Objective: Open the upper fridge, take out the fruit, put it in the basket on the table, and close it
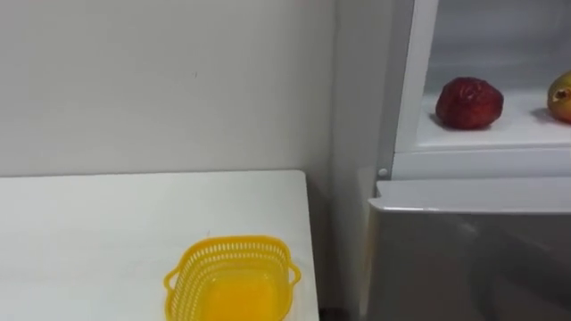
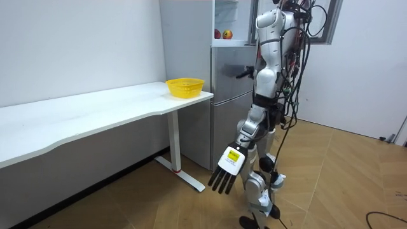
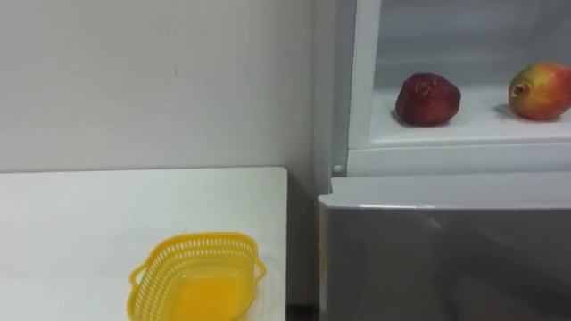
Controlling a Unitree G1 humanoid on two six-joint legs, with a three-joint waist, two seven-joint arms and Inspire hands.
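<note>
Two fruits, a dark red one [image 1: 468, 102] and a red-yellow one [image 3: 540, 90], sit untouched on the open upper fridge [image 1: 464, 232] shelf. The left hand [image 2: 227, 166] hangs low before the fridge, fingers straight and apart, empty. The right hand [image 2: 243, 74], raised at the fridge front, is open. A nudged fruit could roll off the shelf and miss the basket [image 1: 232, 276] beside the fridge.

Yellow plastic mesh basket [image 1: 232, 278], faintly glossy; smooth matt white tabletop [image 1: 107, 232]; satin grey metal fridge door [image 1: 473, 259]; wrinkled dark-red fruit [image 1: 467, 102].
</note>
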